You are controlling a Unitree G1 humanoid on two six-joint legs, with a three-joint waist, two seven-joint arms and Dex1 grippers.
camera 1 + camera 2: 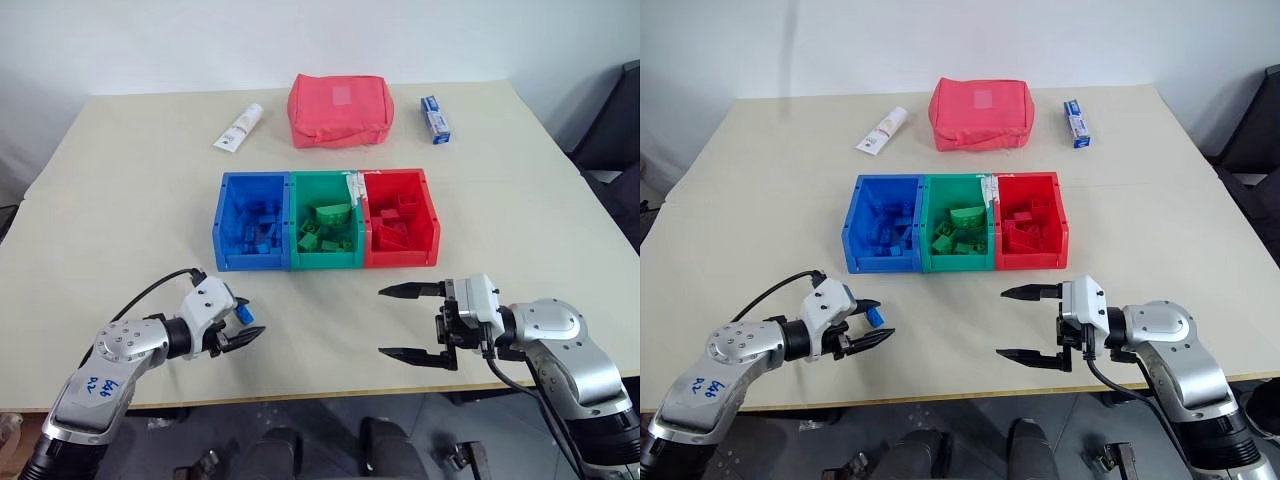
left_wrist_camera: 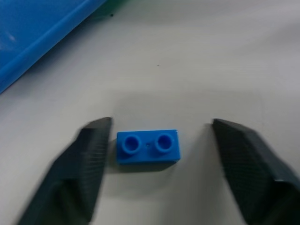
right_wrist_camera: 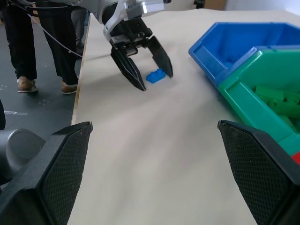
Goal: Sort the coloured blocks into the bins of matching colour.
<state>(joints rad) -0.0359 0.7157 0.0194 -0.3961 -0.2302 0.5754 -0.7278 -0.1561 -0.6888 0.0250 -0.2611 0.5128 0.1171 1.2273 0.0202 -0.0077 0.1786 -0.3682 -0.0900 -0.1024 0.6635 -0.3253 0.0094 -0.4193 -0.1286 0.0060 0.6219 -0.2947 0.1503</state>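
One small blue block [image 1: 247, 314] with two studs lies on the table at the front left. My left gripper [image 1: 250, 320] is lowered over it, open, with one finger on each side. In the left wrist view one finger [image 2: 91, 154] is almost against the block [image 2: 147, 146] and the other stands clear of it. My right gripper [image 1: 382, 321] hovers wide open at the front right, holding nothing. The blue bin [image 1: 222, 215], green bin [image 1: 325, 262] and red bin [image 1: 432, 220] stand side by side mid-table. Each holds blocks of its own colour, such as the green blocks [image 1: 330, 225].
A red zip pouch [image 1: 340, 108], a white tube [image 1: 239, 128] and a blue-and-white carton [image 1: 435, 118] lie at the back of the table. A person's legs [image 3: 23, 42] stand beyond the table's front edge. Bare tabletop lies between the bins and my grippers.
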